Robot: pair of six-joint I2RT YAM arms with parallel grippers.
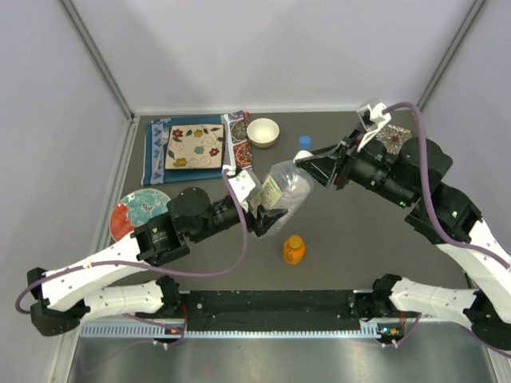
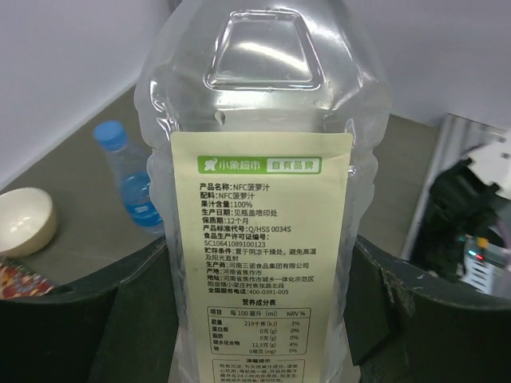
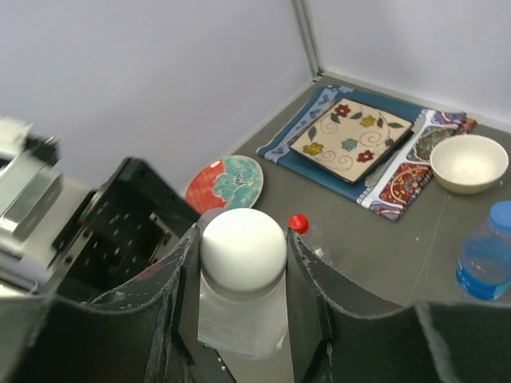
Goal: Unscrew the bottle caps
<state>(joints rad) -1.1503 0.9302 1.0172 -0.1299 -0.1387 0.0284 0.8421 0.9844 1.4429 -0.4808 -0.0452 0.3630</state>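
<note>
Wide clear bottle (image 2: 263, 96), label (image 2: 261, 239) "NFC", "100%", clamped in left claw (image 2: 259, 315); right claw (image 3: 242, 267) clamped on white cap (image 3: 243, 246).

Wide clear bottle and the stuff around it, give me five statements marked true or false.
1. The left tool grips the wide clear bottle by its body. True.
2. The white cap is off that bottle. False: it sits on the neck, with the right tool closed on it.
3. The orange bottle stands on the table, apart from both tools. True.
4. The blue bottle lies on its side. False: it stands upright.
5. The white bowl holds the red cap. False: the bowl is empty; the red cap shows just beyond the white cap.
</note>
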